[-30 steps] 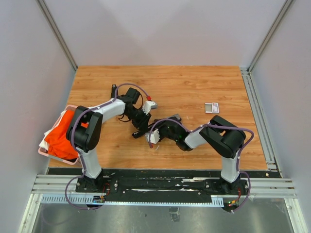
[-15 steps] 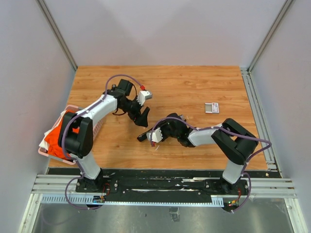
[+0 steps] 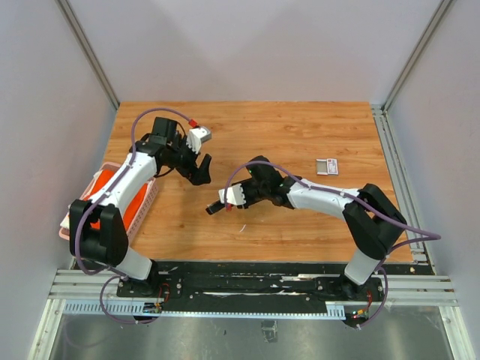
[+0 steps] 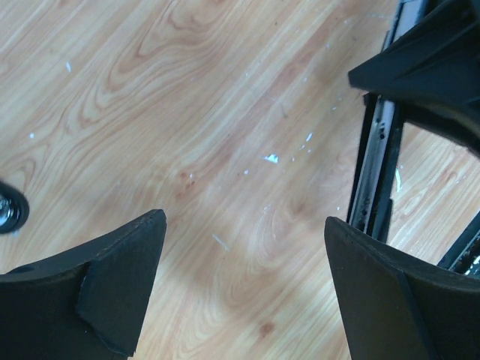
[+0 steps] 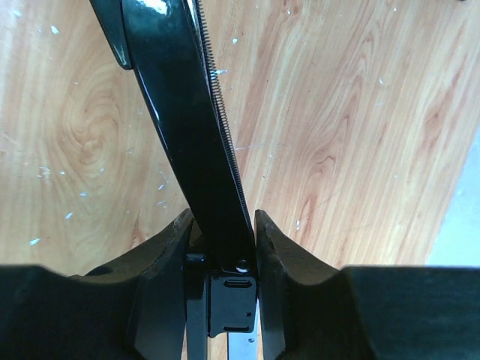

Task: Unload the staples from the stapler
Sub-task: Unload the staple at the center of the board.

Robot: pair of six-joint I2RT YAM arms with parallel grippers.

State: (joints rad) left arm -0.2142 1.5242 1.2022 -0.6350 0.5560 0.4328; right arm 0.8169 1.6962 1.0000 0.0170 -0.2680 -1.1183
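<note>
My right gripper [image 3: 238,193] is shut on the black stapler [image 3: 219,208], which sticks out toward the left. In the right wrist view the gripper [image 5: 221,238] clamps the stapler's hinge end, and its opened black arm [image 5: 172,97] with a long spring rises away. My left gripper [image 3: 198,169] hangs open and empty to the stapler's far left. In its own view the left gripper [image 4: 244,281] frames bare wood, with the stapler's metal rail [image 4: 375,157] at the right. A tiny pale strip of staples [image 3: 241,227] lies on the wood near the stapler.
A pink basket [image 3: 150,201] holding orange cloth hangs over the table's left edge beside the left arm. A small white-and-red box [image 3: 327,166] lies at the right. White flecks [image 4: 271,158] dot the wood.
The left gripper has opened and pulled back to the far left, away from the stapler. The right gripper has lifted the stapler a little.
</note>
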